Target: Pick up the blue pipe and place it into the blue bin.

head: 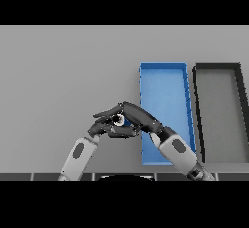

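Blue pipe [121, 121] gripped in right hand [135, 116], left hand [104, 125] alongside.

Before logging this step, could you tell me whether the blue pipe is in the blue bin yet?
Not yet: the blue pipe sits left of the blue bin, gripped by the right hand.

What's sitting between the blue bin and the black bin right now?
Nothing: in the head view only a narrow bare strip of grey table separates the open rectangular blue bin from the open rectangular black bin.
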You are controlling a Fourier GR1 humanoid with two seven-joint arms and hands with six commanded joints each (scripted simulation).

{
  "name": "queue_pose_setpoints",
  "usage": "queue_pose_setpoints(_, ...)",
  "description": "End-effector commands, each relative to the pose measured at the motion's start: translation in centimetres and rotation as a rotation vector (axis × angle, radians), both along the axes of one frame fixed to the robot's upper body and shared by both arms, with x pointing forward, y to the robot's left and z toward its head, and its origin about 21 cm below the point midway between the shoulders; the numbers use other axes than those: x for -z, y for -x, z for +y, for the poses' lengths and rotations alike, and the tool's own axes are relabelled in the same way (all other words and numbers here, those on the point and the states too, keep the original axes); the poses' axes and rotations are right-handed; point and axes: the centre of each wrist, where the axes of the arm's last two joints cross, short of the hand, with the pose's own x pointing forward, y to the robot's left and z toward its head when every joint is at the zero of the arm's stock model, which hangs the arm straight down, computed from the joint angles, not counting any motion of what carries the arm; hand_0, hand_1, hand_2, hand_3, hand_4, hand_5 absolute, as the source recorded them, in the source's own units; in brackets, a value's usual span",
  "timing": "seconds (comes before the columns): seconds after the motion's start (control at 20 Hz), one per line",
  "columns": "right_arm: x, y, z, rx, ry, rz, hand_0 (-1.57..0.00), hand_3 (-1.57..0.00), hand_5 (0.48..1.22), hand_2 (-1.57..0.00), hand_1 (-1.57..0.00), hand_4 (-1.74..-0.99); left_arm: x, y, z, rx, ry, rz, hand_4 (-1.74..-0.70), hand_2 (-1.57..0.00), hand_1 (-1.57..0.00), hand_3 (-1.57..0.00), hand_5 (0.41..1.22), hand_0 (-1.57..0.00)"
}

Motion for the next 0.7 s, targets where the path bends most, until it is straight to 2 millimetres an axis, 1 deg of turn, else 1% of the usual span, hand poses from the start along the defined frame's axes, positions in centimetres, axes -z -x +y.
queue_pose_setpoints(0.0, 0.0, 0.0, -0.1, 0.002, 0.001, 0.002, -1.57, -1.57, 1.218, -1.57, -1.57, -1.740, 0.1, 0.2, -0.3, 0.002, 0.004, 0.006, -0.98, -0.14, -0.14, -0.12, 0.704, -0.16)
queue_pose_setpoints(0.05, 0.1, -0.1, -0.2, 0.008, 0.000, 0.003, -1.57, -1.57, 1.219, -1.57, -1.57, -1.740, 0.2, 0.1, -0.2, -0.007, 0.002, 0.023, -0.97, -0.11, -0.11, -0.10, 0.647, -0.12)
queue_pose_setpoints(0.15, -0.2, -0.1, -0.5, -0.004, -0.033, 0.005, -1.57, -1.57, 1.220, -1.57, -1.57, -1.741, 0.0, -0.2, 0.1, -0.018, 0.006, 0.020, -0.97, -0.07, -0.07, -0.06, 0.567, -0.08)
queue_pose_setpoints(0.2, -0.1, 0.0, -0.1, -0.007, -0.043, 0.013, -1.57, -1.57, 1.220, -1.57, -1.57, -1.741, -0.2, -0.2, -0.1, -0.019, -0.005, 0.015, -0.96, -0.06, -0.06, -0.05, 0.538, -0.06)
queue_pose_setpoints(0.25, -0.3, -0.2, -0.2, 0.003, -0.040, 0.023, -1.57, -1.57, 1.220, -1.57, -1.57, -1.741, 0.3, -0.1, -0.1, -0.021, 0.000, 0.007, -0.95, -0.04, -0.05, -0.04, 0.513, -0.05)
queue_pose_setpoints(0.3, -0.4, -0.3, -0.5, -0.013, -0.074, 0.040, -1.57, -1.57, 1.220, -1.57, -1.57, -1.741, 0.6, 0.0, 0.2, -0.027, -0.005, 0.008, -0.94, -0.04, -0.04, -0.03, 0.495, -0.04)
queue_pose_setpoints(0.35, -0.8, -0.2, -0.4, -0.027, -0.111, 0.064, -1.57, -1.57, 1.220, -1.57, -1.57, -1.741, 0.7, 0.0, 0.1, -0.032, -0.019, 0.023, -0.93, -0.03, -0.03, -0.03, 0.484, -0.03)
queue_pose_setpoints(0.4, -1.3, -0.4, -0.3, -0.025, -0.120, 0.070, -1.57, -1.57, 1.221, -1.57, -1.57, -1.741, 0.4, -0.1, 0.3, -0.034, -0.015, 0.023, -0.92, -0.02, -0.02, -0.02, 0.482, -0.03)
queue_pose_setpoints(0.5, -3.3, -0.4, -0.4, -0.023, -0.175, 0.111, -1.57, -1.57, 1.221, -1.57, -1.57, -1.741, 0.5, -0.1, 0.0, -0.028, -0.022, 0.029, -0.91, -0.01, -0.01, -0.01, 0.470, -0.02)
queue_pose_setpoints(0.6, -5.4, -1.2, -0.9, -0.026, -0.214, 0.117, -1.57, -1.57, 1.221, -1.57, -1.57, -1.741, 0.9, 0.2, 0.3, -0.026, -0.024, 0.032, -0.91, -0.01, -0.01, -0.01, 0.456, -0.01)
queue_pose_setpoints(0.65, -6.5, -1.6, -1.1, -0.032, -0.235, 0.112, -1.57, -1.57, 1.221, -1.57, -1.57, -1.741, 0.8, -0.1, 0.5, -0.033, -0.034, 0.031, -0.91, -0.01, -0.01, -0.01, 0.450, -0.01)
